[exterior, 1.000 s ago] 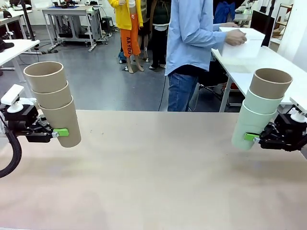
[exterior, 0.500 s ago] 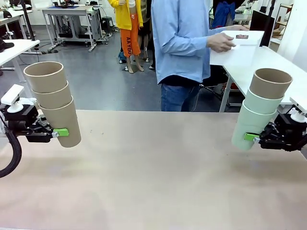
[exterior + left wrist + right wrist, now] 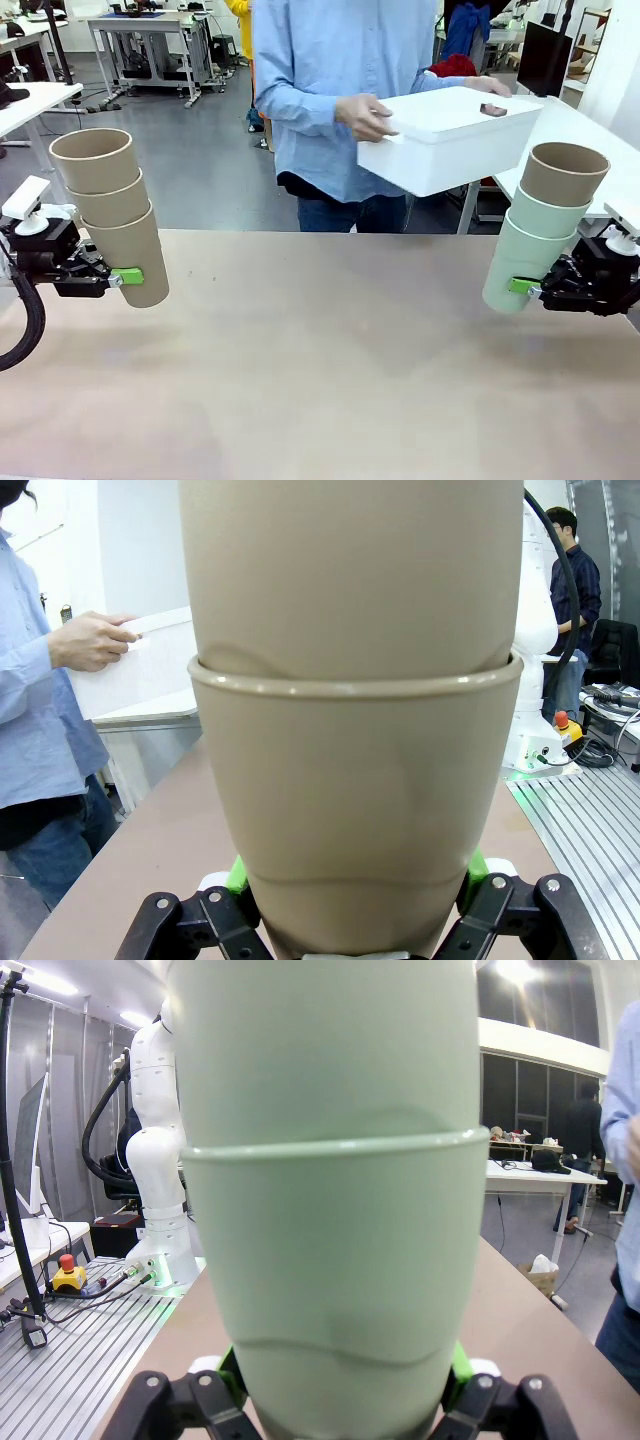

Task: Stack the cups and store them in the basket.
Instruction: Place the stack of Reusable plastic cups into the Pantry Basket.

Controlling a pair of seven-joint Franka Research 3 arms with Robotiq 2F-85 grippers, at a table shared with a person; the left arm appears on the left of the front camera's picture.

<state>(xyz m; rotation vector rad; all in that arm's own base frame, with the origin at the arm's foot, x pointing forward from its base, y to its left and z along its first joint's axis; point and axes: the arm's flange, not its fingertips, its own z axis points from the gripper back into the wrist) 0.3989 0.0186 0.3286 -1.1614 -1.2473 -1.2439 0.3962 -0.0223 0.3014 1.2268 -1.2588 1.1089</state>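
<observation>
now, front view: the person (image 3: 330,90) has turned toward the table (image 3: 320,370) and holds the white basket (image 3: 450,145) in the air beyond its far edge, right of centre. the left gripper (image 3: 125,276) stays clamped on the lowest of three stacked tan cups (image 3: 110,215) at left; the right gripper (image 3: 520,287) on two mint cups (image 3: 535,245) topped by a tan cup (image 3: 565,172), at right. left wrist view: green pads (image 3: 236,874) pinch the matte tan base from both sides. right wrist view: one smooth mint cup seated in another.
</observation>
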